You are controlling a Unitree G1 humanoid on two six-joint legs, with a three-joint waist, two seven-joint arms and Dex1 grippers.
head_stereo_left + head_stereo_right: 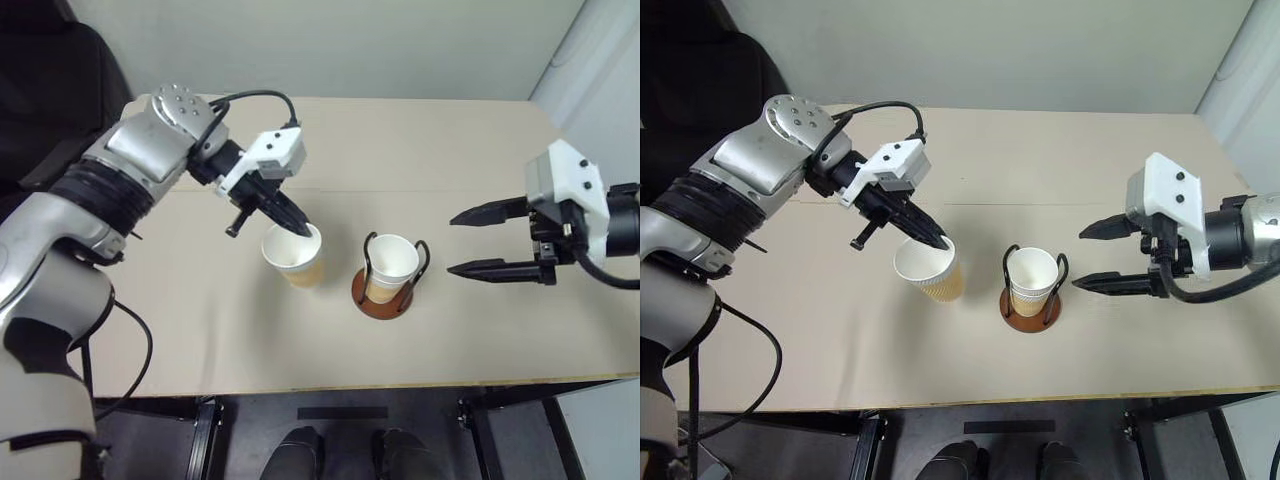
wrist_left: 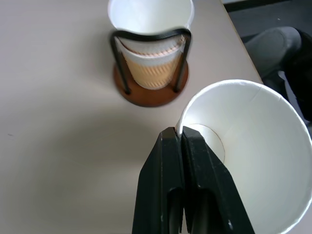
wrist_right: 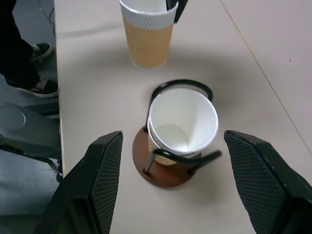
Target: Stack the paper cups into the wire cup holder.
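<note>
My left gripper (image 1: 300, 228) is shut on the far rim of one paper cup (image 1: 295, 255), one finger inside and one outside. This cup (image 2: 248, 146) is empty and tilts slightly, just left of the wire cup holder (image 1: 380, 300). Its base is clear of the table. The holder's brown disc (image 2: 146, 95) carries two nested paper cups (image 3: 183, 122) between its black wire loops. My right gripper (image 1: 452, 243) hangs open to the right of the holder, its fingers (image 3: 97, 175) spread and pointing at the stacked cups, with nothing between them.
The beige table (image 1: 200, 330) has its front edge close below the holder and a seam across its middle. A black chair (image 1: 50, 90) stands at the back left. A pale wall runs behind the table.
</note>
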